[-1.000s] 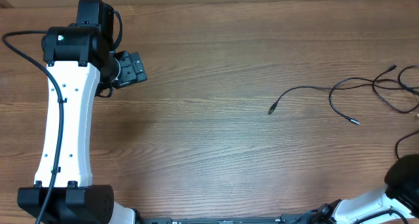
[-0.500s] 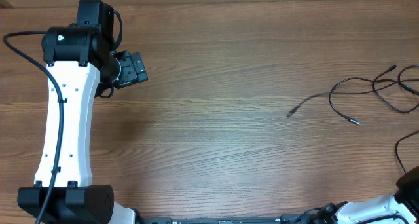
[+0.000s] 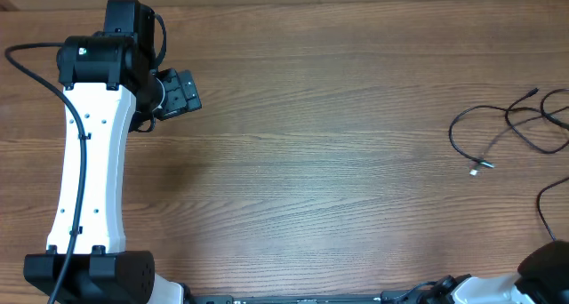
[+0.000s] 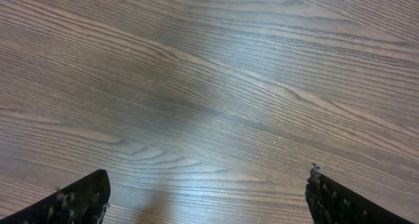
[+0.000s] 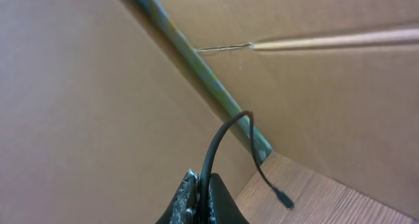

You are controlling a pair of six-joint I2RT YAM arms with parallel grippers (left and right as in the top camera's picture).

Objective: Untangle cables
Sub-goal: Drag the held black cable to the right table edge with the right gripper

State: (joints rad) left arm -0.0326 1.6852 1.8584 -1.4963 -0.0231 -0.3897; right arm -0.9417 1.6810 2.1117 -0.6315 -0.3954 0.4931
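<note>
Bench (image 3: 338, 162): brown wood grain, smooth, matt with a faint sheen.
Cables (image 5: 212, 149): thin black cord, smooth, dull; one plug tip (image 3: 477, 169) silvery metal.
Left arm (image 3: 89, 171): white plastic shell, smooth, slightly glossy; black matt joints.
Left hand (image 4: 208, 194): black fingers (image 4: 75, 201), rough, pale-flecked.
Walls (image 5: 78, 86): brown cardboard, matt.

Cables (image 3: 511, 131) on table (image 3: 329, 188), right edge; left pincer (image 3: 188, 92) far left, well apart.

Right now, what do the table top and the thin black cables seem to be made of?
Brown wood-grain table top: wood or wood-look laminate, matte with faint sheen, judging by its long grain lines. Thin black cables: probably plastic or rubber sheathing, matte, since they curve in loose loops; one small plug tip looks silvery, likely metal.
</note>
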